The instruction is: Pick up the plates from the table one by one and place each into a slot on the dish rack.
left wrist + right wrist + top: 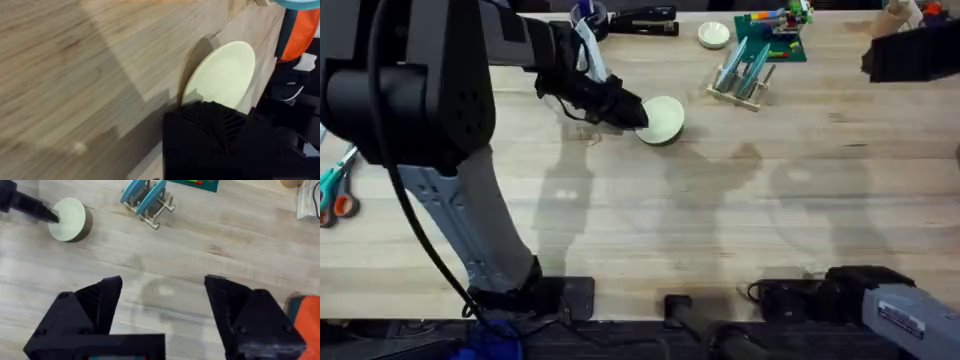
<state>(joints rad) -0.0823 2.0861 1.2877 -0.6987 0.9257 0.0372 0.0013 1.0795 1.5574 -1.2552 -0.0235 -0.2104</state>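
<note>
A pale cream plate (665, 120) is at the back middle of the table (720, 220), to the left of the dish rack (745, 72). My left gripper (628, 110) is shut on the plate's left edge. In the left wrist view the plate (222, 75) is tilted, its far edge raised over its shadow, with my left gripper (206, 106) clamped over its near rim. The right wrist view shows the plate (67, 212) and the rack (147, 200) far ahead of my right gripper (164, 287), which hangs open above bare wood. The rack's slots hold two teal plates.
A small white bowl (713, 35) and a green toy-brick board (775, 40) lie behind the rack. Scissors (335, 195) rest at the left edge, a black stapler (642, 20) at the back. My right gripper hangs at the back right.
</note>
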